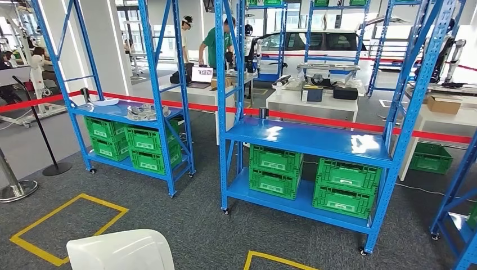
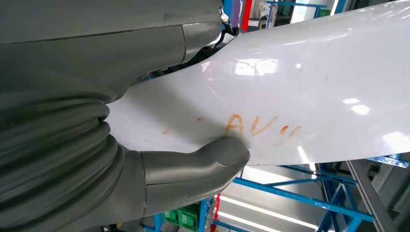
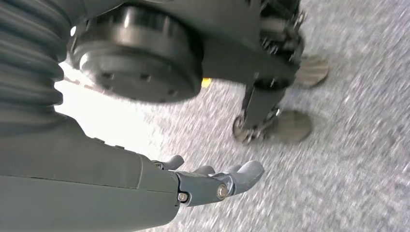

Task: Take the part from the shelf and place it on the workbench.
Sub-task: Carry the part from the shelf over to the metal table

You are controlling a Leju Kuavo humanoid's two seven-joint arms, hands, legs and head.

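Across grey carpet [image 1: 197,225] stand blue shelves [image 1: 306,140]; left hand [image 2: 145,159] grips white part [image 2: 300,87], right hand [image 3: 212,181] empty.

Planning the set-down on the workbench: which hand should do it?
Left. The left hand grips the glossy white curved panel, thumb pressed against its surface. The right hand hangs over grey carpet, holding nothing. The set-down likely falls to the left.

A white curved part [image 1: 120,252] shows at the near left edge. Two blue shelves stand ahead: the left shelf [image 1: 121,112] carries small parts, the right shelf [image 1: 306,138] has green crates [image 1: 275,171] below.
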